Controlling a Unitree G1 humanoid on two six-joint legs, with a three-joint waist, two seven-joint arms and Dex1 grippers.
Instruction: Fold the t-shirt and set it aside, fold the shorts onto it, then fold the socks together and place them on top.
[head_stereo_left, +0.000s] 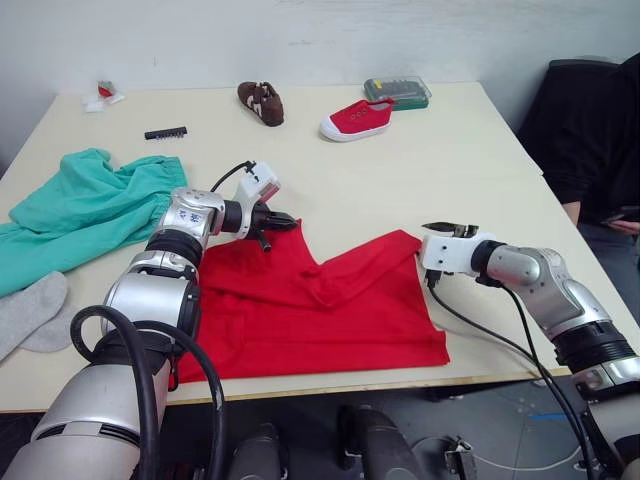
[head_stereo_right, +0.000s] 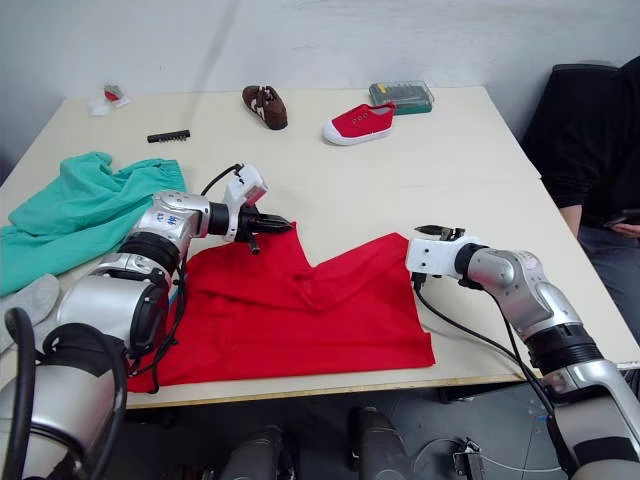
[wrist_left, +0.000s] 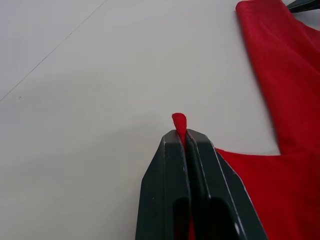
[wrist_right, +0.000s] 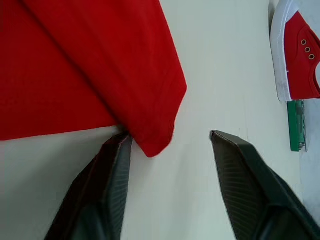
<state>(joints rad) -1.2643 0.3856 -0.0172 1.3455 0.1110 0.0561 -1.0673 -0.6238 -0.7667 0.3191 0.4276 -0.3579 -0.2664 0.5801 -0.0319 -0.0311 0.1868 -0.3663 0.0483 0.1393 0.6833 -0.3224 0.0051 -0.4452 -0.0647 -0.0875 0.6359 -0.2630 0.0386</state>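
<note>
The t-shirt (head_stereo_left: 310, 310) lay spread near the front edge of the surface (head_stereo_left: 450, 170), partly folded, with a sleeve flap doubled over toward its right side. My left gripper (wrist_left: 186, 137) was clenched on a small peak of red cloth at the shirt's far left corner, fingers pressed flat together with the fabric pinched between them. My right gripper (wrist_right: 170, 142) stood released at the shirt's right edge, jaws wide apart; one finger (wrist_right: 107, 175) touched the hem by the sleeve tip, the other was clear of the cloth.

The shorts (head_stereo_left: 85, 210) lay bunched at the left edge of the surface. The socks (head_stereo_left: 30, 315) lay just in front of them, at the front left corner.

Along the far edge: a brown shoe (head_stereo_left: 261, 102), a red canvas shoe (head_stereo_left: 357, 120), a green case (head_stereo_left: 397, 92), and a black comb (head_stereo_left: 165, 132).
</note>
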